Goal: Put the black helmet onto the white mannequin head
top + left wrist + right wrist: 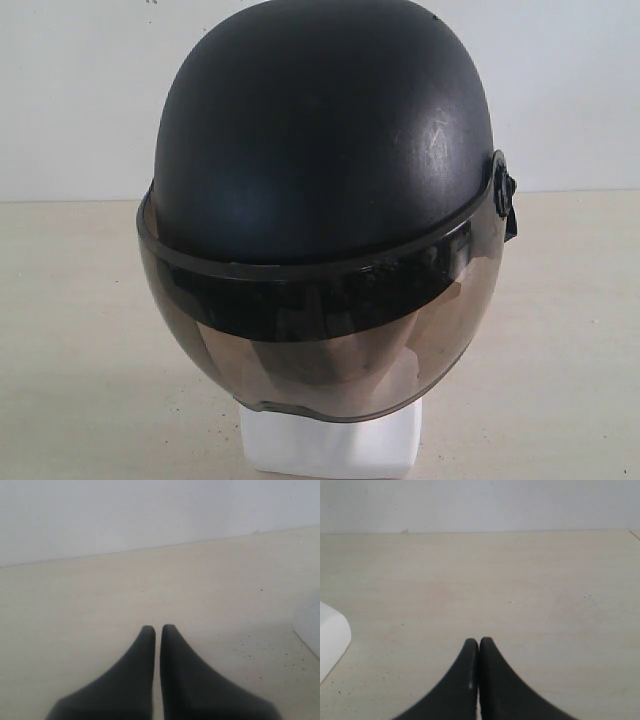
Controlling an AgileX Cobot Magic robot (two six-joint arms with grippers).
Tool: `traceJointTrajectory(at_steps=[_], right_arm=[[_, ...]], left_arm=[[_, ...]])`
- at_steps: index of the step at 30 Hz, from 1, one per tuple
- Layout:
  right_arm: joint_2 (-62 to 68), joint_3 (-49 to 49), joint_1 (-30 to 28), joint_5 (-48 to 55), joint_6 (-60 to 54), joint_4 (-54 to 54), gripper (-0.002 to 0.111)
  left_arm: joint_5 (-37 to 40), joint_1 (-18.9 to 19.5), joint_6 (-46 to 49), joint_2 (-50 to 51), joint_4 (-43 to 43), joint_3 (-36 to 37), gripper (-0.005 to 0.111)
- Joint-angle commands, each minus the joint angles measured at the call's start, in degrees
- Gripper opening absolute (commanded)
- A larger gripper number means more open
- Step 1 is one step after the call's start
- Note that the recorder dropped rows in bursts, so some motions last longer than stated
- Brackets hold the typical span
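indoors, beige tabletop (80,330), white wall (80,90), helmet (320,150) on mannequin head (330,445), left pincer (158,628) together, right pincer (479,641) together

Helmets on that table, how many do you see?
1. The black helmet sits on the white mannequin head, middle of the table; neither wrist view shows another.

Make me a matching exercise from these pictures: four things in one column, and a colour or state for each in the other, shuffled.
1. black helmet
2. visor
3. white mannequin head
4. right gripper

A. white, seen only below the visor
B. jaws closed, holding nothing
C. matte black, sitting on the head
D. smoky, see-through tint

Pairs: 1-C, 2-D, 3-A, 4-B
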Motion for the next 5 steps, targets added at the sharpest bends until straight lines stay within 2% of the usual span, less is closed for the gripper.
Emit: traceJointTrajectory(at_steps=[1,5], right_arm=[[-0.3,0.0,-0.4,-0.5,0.2,-0.4,0.000],[-0.3,0.0,-0.4,-0.5,0.2,-0.4,0.000]], left_arm=[[0.2,0.2,0.3,-0.1,-0.4,0.2,0.004],[0.2,0.2,0.3,-0.1,-0.4,0.2,0.004]])
